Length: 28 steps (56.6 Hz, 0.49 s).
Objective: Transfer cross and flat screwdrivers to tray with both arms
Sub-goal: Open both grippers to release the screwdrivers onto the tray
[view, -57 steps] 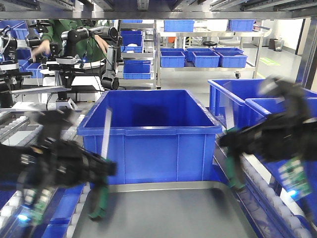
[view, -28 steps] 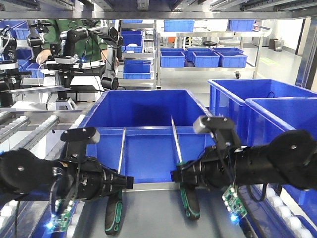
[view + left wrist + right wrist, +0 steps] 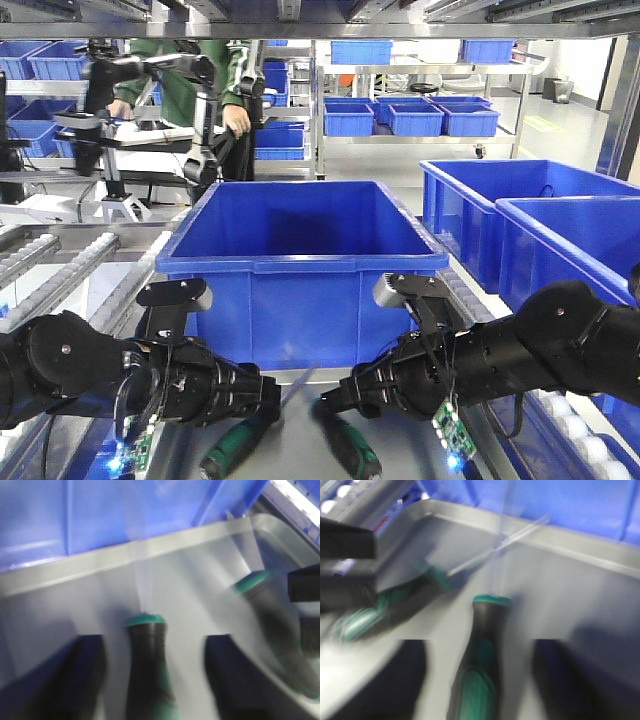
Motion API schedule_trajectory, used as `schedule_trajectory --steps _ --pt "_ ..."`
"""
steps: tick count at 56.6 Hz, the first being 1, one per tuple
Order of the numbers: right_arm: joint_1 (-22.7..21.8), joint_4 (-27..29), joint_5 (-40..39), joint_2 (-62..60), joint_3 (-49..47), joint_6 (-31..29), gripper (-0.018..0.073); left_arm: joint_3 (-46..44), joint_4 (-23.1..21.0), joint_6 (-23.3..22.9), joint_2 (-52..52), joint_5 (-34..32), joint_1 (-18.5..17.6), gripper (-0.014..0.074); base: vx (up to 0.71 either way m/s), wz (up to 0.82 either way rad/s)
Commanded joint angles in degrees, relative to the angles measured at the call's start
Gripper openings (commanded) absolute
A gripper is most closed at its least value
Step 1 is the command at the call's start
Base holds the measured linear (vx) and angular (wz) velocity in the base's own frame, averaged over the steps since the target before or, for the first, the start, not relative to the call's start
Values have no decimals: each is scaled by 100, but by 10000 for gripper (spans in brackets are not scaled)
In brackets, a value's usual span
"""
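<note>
Grey metal tray [image 3: 300, 455] now carries both screwdrivers: half a second ago I held them upright, shafts in the air; now the left screwdriver [image 3: 235, 447] and right screwdriver [image 3: 350, 452] are tipping over onto it. My left gripper [image 3: 262, 400] and right gripper [image 3: 335, 395] stand spread apart, each handle free between the fingers, so the transfer looks essentially finished.

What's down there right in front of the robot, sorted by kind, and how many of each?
Black-and-green-handled screwdrivers: 2, the left one and the right one
Wide shallow grey metal tray: 1
Deep blue plastic bin just behind the tray: 1
Black grippers: 2, left gripper and right gripper
Total: 6
</note>
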Motion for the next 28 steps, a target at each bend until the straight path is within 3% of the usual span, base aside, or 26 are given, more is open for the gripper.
schedule_trajectory --steps 1,9,17,28 --pt "-12 243 -72 -340 -164 78 613 -153 -156 -14 -269 27 -34 607 0 0" --pt "-12 155 -64 -579 -164 227 617 -153 -143 -7 -375 283 -16 603 0 0" --pt "-17 -41 -155 -1019 -164 264 613 -153 -110 -7 -717 67 -16 591 0 0" --pt "-18 -995 -640 -1757 -164 981 607 -153 720 -32 -1667 -186 -16 591 0 0"
